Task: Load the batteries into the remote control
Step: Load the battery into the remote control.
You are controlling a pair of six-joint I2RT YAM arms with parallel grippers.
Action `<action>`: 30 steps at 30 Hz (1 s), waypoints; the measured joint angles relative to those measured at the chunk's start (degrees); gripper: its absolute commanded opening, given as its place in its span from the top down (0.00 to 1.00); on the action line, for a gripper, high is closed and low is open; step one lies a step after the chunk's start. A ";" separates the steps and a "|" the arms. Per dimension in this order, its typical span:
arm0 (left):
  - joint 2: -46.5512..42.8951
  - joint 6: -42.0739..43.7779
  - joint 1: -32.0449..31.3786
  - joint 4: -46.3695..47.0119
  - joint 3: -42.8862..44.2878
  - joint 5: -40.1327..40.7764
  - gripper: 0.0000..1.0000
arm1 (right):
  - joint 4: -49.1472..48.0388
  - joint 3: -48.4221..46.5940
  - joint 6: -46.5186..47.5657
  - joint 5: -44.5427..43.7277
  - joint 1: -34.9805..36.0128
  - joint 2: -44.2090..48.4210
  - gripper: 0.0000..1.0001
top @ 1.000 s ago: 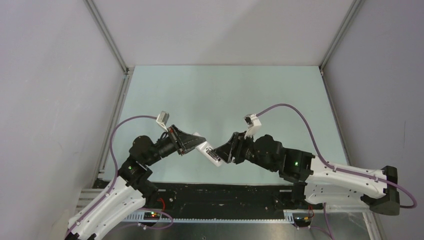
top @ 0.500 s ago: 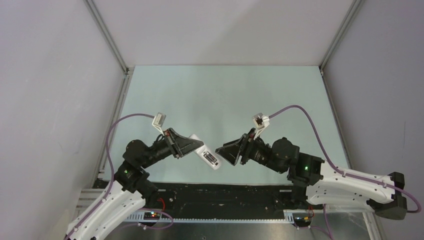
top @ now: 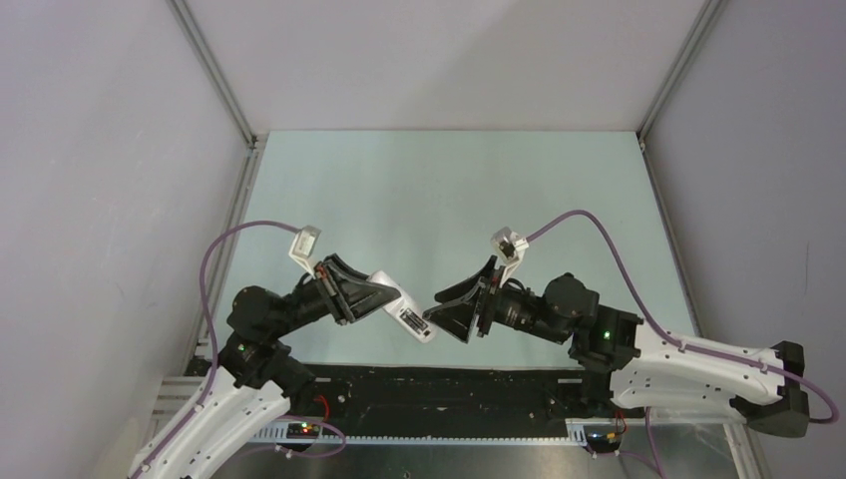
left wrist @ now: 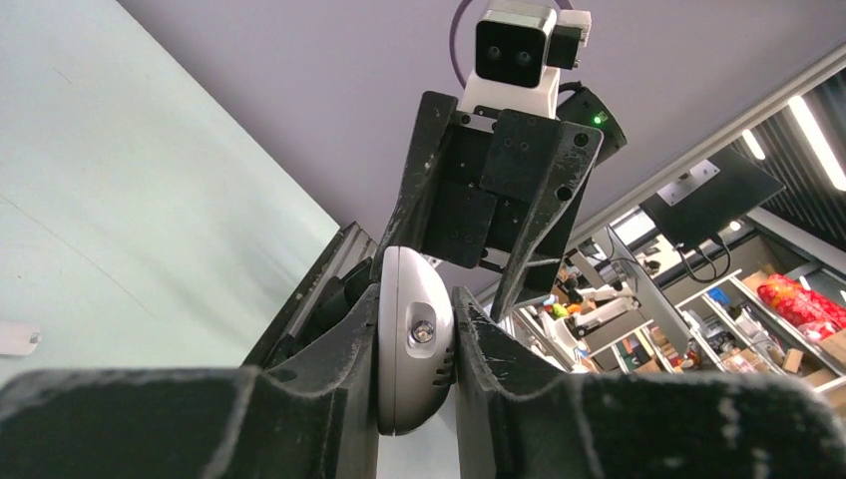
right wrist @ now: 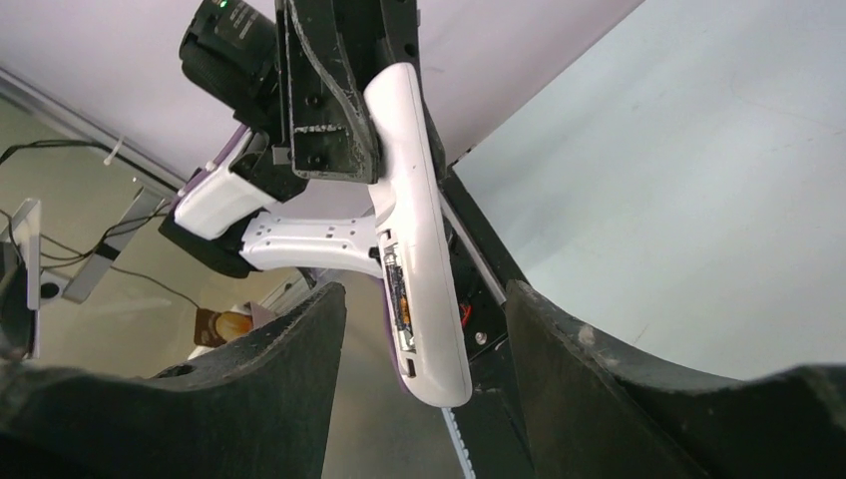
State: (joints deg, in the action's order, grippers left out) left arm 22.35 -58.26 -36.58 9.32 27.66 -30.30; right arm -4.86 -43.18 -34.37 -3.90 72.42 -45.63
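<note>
Left tool point(top: 396, 301) clamps the remote control point(top: 417, 323); right tool point(top: 435, 307), wide and empty beside it, should meet the battery bay point(right wrist: 398, 299) squarely.

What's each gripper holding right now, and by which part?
The left gripper clamps the remote by its LED end, with the other end sticking out free. The right gripper is open and holds nothing.

You had a pale green tabletop point(top: 449, 190) with grey walls point(top: 439, 60) at nine, twelve and three o'clock.
</note>
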 measured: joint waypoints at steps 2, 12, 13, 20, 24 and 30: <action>0.02 0.28 0.00 0.31 0.02 -0.39 1.00 | -0.59 0.02 0.39 1.49 -0.02 -0.76 0.32; 0.61 0.33 0.00 0.94 0.02 -1.97 1.00 | -4.04 0.13 0.57 6.08 -0.02 -5.25 0.37; 0.61 0.33 0.00 0.98 0.02 -2.01 1.00 | -4.28 0.13 0.55 6.36 -0.02 -5.53 0.39; 0.92 0.31 0.00 1.79 0.02 -2.36 1.00 | -5.60 0.13 0.28 7.32 -0.02 -6.84 0.52; 0.92 0.31 0.00 2.14 0.02 -2.51 1.00 | -6.16 0.15 0.00 7.41 -0.02 -6.99 0.58; 0.92 0.28 0.00 2.21 0.02 -2.91 1.00 | -6.19 0.20 -0.13 7.39 -0.13 -7.08 0.66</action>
State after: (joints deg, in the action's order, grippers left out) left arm 23.27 -57.98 -36.58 11.53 27.68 -33.21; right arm -11.05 -42.98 -34.50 3.49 72.29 -52.71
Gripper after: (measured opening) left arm 0.298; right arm 0.374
